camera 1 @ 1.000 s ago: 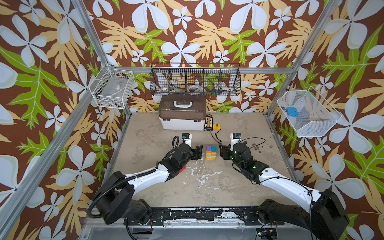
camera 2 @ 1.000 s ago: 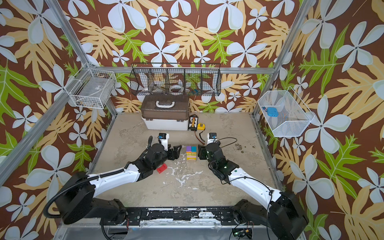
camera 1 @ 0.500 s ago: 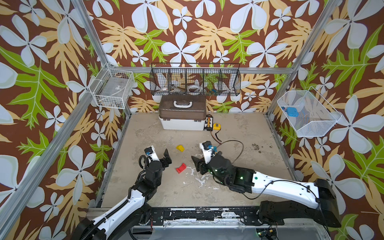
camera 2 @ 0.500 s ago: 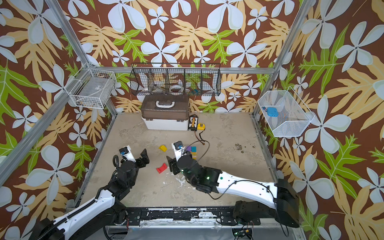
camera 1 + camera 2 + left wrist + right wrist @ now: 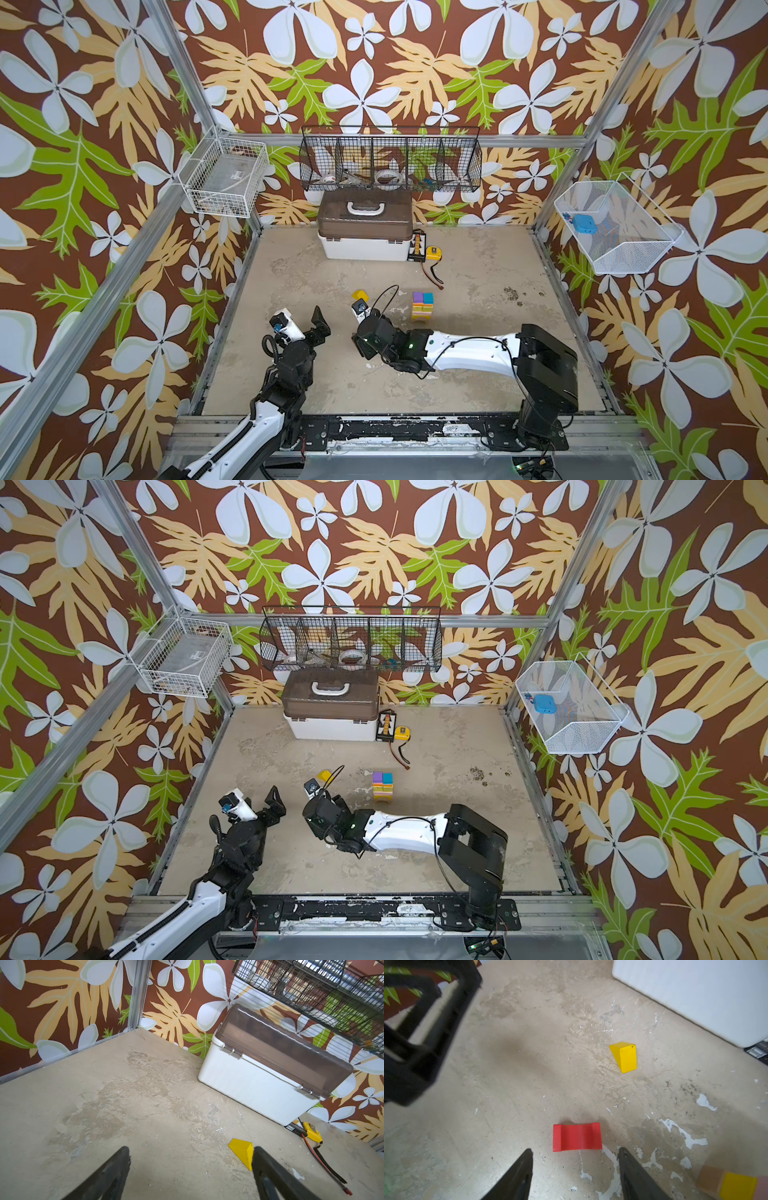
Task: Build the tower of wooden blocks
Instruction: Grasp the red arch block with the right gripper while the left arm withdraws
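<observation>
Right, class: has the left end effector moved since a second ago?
Yes. Against the white box in a top view, the left end effector has drawn back leftward and farther from it, away from the tower.

I'm getting bright, even overhead light and sharp detail in both top views. In the right wrist view a soft shadow is lying on the desk (image 5: 517,1053), the stack of blocks (image 5: 729,1185) is blurring at the corner, and the box (image 5: 695,991) edge is bowing.
</observation>
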Motion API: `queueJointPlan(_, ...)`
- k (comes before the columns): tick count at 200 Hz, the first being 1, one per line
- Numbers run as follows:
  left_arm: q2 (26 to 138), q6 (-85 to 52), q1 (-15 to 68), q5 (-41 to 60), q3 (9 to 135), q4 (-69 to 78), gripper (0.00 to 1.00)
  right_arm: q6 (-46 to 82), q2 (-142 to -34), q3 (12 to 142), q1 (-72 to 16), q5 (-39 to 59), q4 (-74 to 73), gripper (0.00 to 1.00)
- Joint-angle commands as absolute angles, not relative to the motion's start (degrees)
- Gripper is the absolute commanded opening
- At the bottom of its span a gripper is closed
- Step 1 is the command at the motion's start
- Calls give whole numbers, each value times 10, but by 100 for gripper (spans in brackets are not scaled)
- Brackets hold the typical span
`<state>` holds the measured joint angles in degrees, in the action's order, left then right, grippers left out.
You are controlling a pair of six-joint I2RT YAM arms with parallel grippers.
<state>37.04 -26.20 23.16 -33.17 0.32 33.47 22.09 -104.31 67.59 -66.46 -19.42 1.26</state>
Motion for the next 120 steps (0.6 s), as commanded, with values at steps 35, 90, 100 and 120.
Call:
queueJointPlan(35,368,-268,230,-321,-11,359,93,232,-1085,672,-637,-149,4,65)
queueJointPlan(90,372,-265,230,-312,-11,363,92,234,-1134,684,-598,-120,-13,59)
queueJointPlan(100,375,-265,230,-313,-10,366,93,230,-1143,696,-598,-115,-6,56)
queueJointPlan(120,383,-263,230,-310,-8,371,92,228,-1158,705,-597,-110,-8,48)
